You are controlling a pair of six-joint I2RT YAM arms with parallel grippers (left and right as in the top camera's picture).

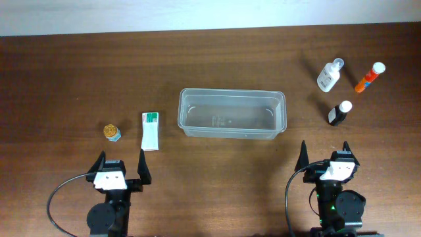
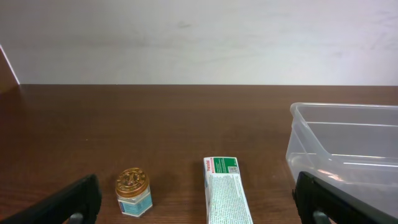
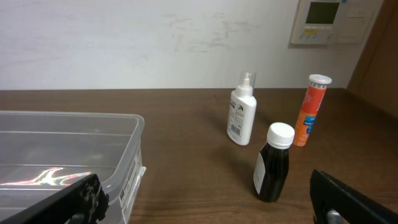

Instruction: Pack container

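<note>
- Spanning every view: bench (image 1: 66, 79), dark brown wood with a fine lengthwise grain and a dull sheen; its far edge meets the wall.
- Wall (image 1: 197, 13): plain white, faintly scuffed in the wrist views.
- Control panel (image 3: 324, 22): pale, with a small screen, mounted on the wall above the bench's far right corner.
- Wooden panel (image 3: 380, 56): brown, standing at the bench's right end beside the wall.
- Container (image 1: 231, 113): clear rimmed tub, rounded corners, at the middle of the bench, long sides parallel to the far edge; the wood shows through its floor.
- Box (image 1: 150, 130): white and green, lying flat, just left of the container, apart from it.
- Jar (image 1: 112, 131): small, gold lid, upright, left of the box, toward the left end.
- Spray bottle (image 1: 330, 74): white, near the far right corner.
- Orange tube (image 1: 370, 77): white cap, just right of the spray bottle.
- Dark bottle (image 1: 340, 113): white cap, upright, nearer than those two, right of the container.
- Left claw (image 1: 122, 157): at the near edge, fingers spread wide, pinching nothing, facing the jar and the box.
- Right claw (image 1: 325, 148): at the near edge toward the right, fingers spread wide, pinching nothing, near the dark bottle.
- Cable (image 1: 56, 197): black, looping beside the left arm's base.
</note>
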